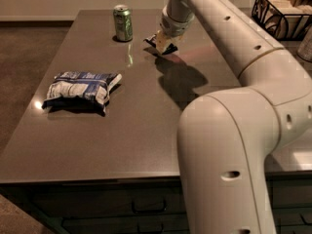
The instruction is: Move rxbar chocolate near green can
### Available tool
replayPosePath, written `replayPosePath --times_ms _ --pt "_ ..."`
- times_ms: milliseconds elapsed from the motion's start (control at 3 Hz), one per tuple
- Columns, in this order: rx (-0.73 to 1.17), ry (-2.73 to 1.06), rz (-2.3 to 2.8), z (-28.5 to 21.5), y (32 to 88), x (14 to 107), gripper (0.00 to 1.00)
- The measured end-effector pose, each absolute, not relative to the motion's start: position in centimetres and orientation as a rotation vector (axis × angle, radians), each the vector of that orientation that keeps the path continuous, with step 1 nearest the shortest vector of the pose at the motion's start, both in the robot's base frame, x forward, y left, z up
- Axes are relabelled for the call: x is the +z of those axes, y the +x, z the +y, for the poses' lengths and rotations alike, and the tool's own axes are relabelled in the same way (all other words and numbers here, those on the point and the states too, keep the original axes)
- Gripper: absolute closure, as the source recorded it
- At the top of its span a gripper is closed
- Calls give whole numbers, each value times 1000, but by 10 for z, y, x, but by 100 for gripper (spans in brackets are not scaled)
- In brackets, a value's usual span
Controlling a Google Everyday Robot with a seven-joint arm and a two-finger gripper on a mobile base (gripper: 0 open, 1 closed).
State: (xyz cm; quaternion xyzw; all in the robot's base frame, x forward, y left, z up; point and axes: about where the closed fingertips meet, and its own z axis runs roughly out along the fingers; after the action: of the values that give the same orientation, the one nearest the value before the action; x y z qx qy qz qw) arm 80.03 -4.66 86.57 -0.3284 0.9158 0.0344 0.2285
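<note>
The green can (123,23) stands upright near the far edge of the dark table (126,145). My gripper (163,42) is a short way to the right of the can, low over the tabletop. It is shut on the rxbar chocolate (151,41), a dark flat bar that sticks out to the left of the fingers. The bar's near end is at or just above the table surface; I cannot tell whether it touches. The can and the bar are apart.
A puffy blue-and-white chip bag (80,89) lies on the left-middle of the table. A black wire basket (282,11) stands at the back right. My arm (229,130) fills the right foreground and hides that side of the table.
</note>
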Motion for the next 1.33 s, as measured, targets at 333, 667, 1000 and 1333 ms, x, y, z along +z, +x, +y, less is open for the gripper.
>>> replayPosePath --times_ms 333,667,1000,1333 --pt "121 -925 2509 -25 815 857 100" --pt "125 -918 2514 -14 825 854 82" --pt "120 -903 2511 -7 832 856 58" --pt "121 -905 2511 -6 833 853 36"
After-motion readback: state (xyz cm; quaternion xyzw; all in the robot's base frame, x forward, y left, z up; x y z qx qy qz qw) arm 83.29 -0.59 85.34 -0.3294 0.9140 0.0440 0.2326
